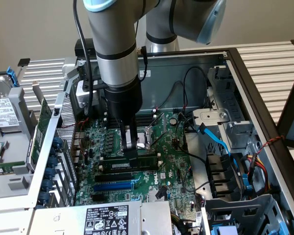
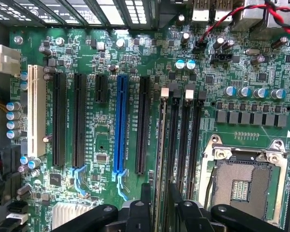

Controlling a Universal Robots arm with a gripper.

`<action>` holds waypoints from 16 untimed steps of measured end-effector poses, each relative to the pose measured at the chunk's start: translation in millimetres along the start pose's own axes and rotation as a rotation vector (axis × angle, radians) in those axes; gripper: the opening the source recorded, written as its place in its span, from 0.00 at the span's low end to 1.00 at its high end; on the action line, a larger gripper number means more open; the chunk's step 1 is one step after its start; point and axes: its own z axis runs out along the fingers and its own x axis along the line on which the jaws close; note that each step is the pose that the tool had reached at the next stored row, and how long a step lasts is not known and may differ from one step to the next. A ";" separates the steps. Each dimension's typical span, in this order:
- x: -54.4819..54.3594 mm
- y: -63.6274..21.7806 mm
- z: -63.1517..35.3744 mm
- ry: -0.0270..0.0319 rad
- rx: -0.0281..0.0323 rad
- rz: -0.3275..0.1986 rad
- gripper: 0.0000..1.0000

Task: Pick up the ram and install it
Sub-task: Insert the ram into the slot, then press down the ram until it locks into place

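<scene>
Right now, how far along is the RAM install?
Done: the ram stands upright in a memory slot on the motherboard, beside the CPU socket. In hand: apparently nothing gripped; the gripper straddles the ram's top edge, fingers slightly apart from it. Left: I cannot tell whether the stick is fully seated or its end clips have latched.

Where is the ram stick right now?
The ram stands on edge in a memory slot on the motherboard, in the exterior view right below the end effector, beside the silver processor socket.
</scene>
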 end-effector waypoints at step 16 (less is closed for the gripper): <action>2.4 -2.3 -28.7 -0.0004 -0.0096 -0.001 0.28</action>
